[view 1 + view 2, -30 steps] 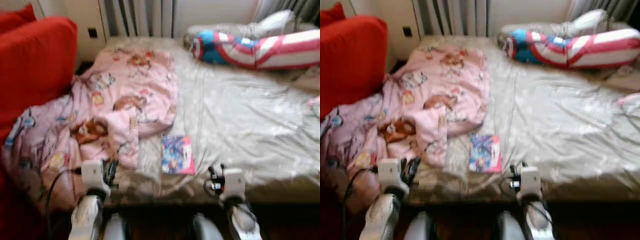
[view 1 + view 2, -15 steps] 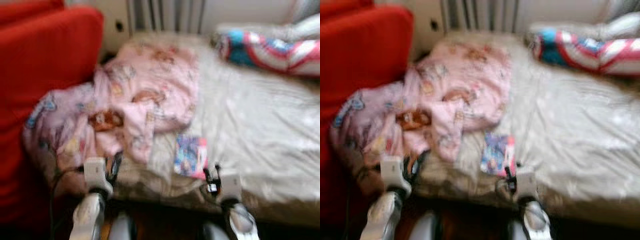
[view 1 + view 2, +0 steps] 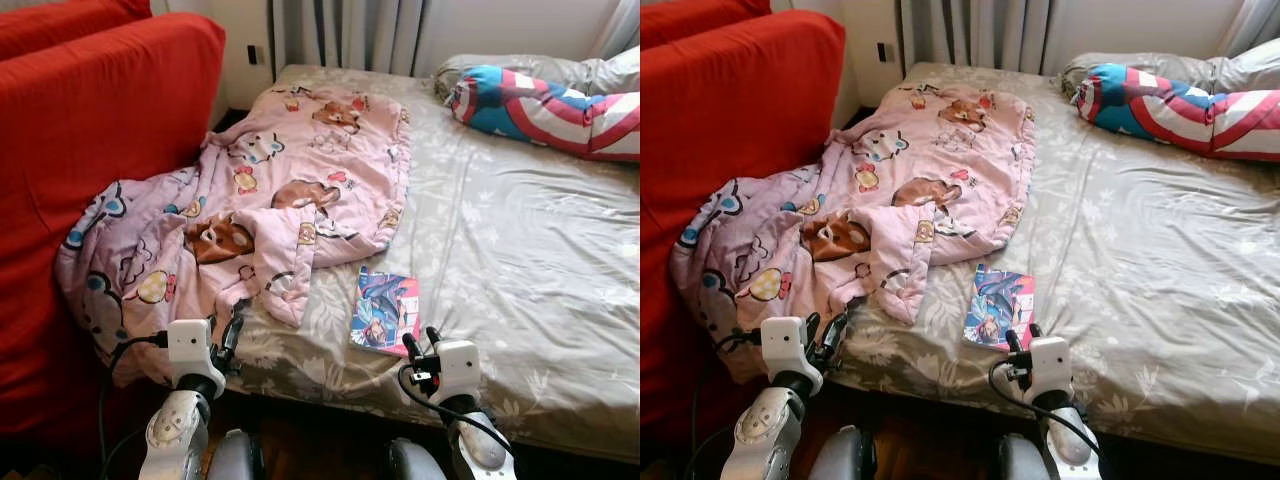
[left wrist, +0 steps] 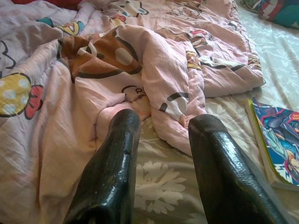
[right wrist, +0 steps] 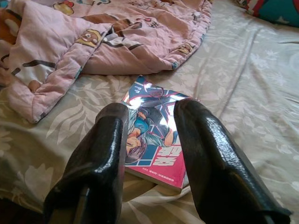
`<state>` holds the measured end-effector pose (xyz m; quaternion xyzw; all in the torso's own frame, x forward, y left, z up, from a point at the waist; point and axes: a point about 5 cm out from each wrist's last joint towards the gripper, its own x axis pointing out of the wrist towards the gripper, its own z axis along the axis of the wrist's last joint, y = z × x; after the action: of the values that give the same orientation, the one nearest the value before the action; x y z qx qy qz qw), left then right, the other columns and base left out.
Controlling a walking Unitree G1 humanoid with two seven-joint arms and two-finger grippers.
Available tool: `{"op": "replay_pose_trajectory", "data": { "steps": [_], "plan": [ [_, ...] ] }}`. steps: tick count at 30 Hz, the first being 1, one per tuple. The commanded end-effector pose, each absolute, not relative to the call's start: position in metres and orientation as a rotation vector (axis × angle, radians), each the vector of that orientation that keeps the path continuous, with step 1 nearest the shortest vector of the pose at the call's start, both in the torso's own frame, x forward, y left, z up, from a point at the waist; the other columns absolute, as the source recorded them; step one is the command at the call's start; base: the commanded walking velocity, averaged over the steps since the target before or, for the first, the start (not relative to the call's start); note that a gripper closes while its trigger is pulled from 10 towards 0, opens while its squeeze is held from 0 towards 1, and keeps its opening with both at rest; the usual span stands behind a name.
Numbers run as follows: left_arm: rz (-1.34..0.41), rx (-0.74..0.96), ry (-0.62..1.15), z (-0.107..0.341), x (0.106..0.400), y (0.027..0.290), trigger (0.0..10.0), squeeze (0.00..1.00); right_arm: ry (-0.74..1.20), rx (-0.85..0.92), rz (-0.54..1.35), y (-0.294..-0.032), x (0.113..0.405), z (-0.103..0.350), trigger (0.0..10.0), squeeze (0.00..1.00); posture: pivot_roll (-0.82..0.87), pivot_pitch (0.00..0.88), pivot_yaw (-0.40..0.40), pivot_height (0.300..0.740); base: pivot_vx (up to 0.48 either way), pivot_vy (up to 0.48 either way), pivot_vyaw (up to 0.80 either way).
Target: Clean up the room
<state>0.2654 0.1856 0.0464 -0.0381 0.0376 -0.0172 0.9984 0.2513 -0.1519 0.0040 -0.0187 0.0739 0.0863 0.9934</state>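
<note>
Book (image 3: 386, 311), a thin paperback with a bright illustrated cover, is seen lying flat on the bed (image 3: 520, 240) close to the bed's near edge; it is taken as the landmark for what follows. Nearest the camera, the right pincer (image 3: 419, 350) is held just short of the book, at the bed's near edge, its two black fingers (image 5: 211, 154) parted with nothing between them; in the right wrist view the book (image 5: 155, 131) is framed in the gap between the fingers, untouched. The left pincer (image 3: 231, 335) is held to the left of the book, at the same near edge, also parted and empty, pointed at a folded corner of the pink blanket (image 4: 154, 70); its fingers (image 4: 117, 168) are seen above the grey, leaf-patterned sheet (image 4: 159, 182). The pink blanket (image 3: 250, 210), printed with cartoon animals, is spread crumpled to the left of and beyond the book, one fold ending just beside the book's left edge, its far-left part draped over the side of the bed against the red sofa (image 3: 90, 130). Well beyond the book, to the right, a long pillow (image 3: 550, 100) striped in red, white and blue is laid across the head of the bed; behind it a grey curtain (image 3: 345, 35) is hung at the wall.
</note>
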Motion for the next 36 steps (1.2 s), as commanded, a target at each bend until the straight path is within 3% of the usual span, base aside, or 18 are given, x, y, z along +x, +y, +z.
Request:
{"op": "replay_pose_trajectory", "data": {
  "steps": [1,7,20,27,36],
  "plan": [
    [-0.034,-0.087,0.079,0.047,0.265,0.186,10.0,0.00,0.150,-0.047,0.192,-0.150,0.250,0.004,10.0,0.00,-0.07,0.080,-0.048,0.631,0.259,0.000,0.52],
    [-0.034,-0.088,0.078,0.047,0.265,0.186,10.0,0.00,0.147,-0.049,0.194,-0.150,0.250,0.004,10.0,0.00,-0.07,0.080,-0.049,0.631,0.291,0.000,0.80],
    [-0.040,-0.092,0.078,0.047,0.266,0.184,10.0,0.00,0.147,-0.020,0.162,-0.153,0.252,0.005,10.0,0.00,-0.07,0.083,-0.051,0.631,0.312,0.000,0.00],
    [-0.043,-0.087,0.079,0.047,0.266,0.184,10.0,0.00,0.251,0.036,-0.009,-0.171,0.256,-0.004,10.0,0.00,-0.07,0.088,-0.048,0.631,0.000,0.000,0.00],
    [-0.052,-0.083,0.067,0.053,0.272,0.183,10.0,0.00,0.342,0.103,-0.086,-0.188,0.277,-0.002,10.0,0.00,-0.05,0.108,-0.043,0.631,0.000,0.000,0.00]
  ]
}}
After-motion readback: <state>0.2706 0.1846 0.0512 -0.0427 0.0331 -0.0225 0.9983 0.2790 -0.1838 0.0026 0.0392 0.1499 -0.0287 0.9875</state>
